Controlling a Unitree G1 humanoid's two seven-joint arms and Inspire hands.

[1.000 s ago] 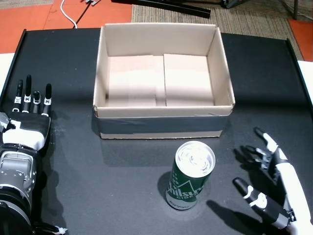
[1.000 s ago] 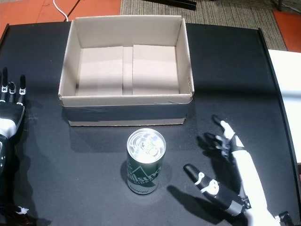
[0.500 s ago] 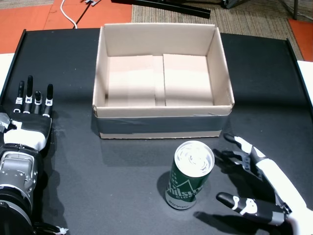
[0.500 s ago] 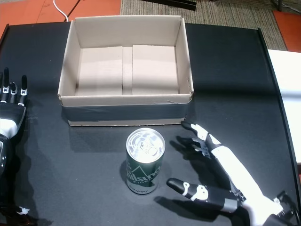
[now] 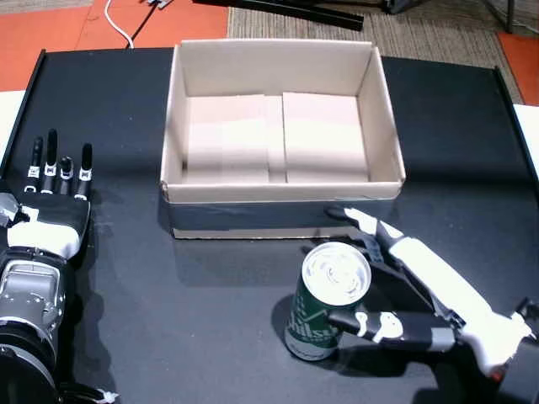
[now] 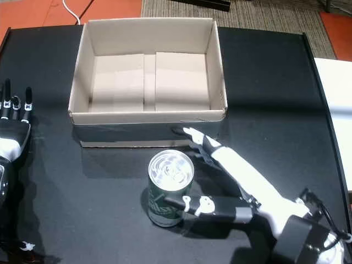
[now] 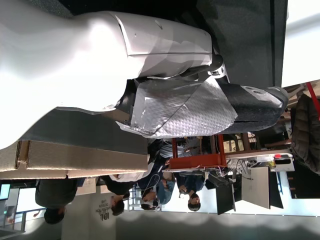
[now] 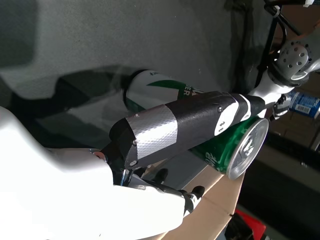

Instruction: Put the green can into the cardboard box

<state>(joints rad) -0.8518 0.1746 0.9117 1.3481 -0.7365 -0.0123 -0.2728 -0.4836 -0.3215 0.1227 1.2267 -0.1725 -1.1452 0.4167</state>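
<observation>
Robot hand (image 5: 421, 286) cupped around green can (image 5: 327, 313)

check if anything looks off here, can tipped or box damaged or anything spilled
Nothing stands out. The green can stands upright on the black table, just in front of the cardboard box, which sits square, open and empty. No spill shows. The right hand is around the can; the left hand lies flat.
</observation>
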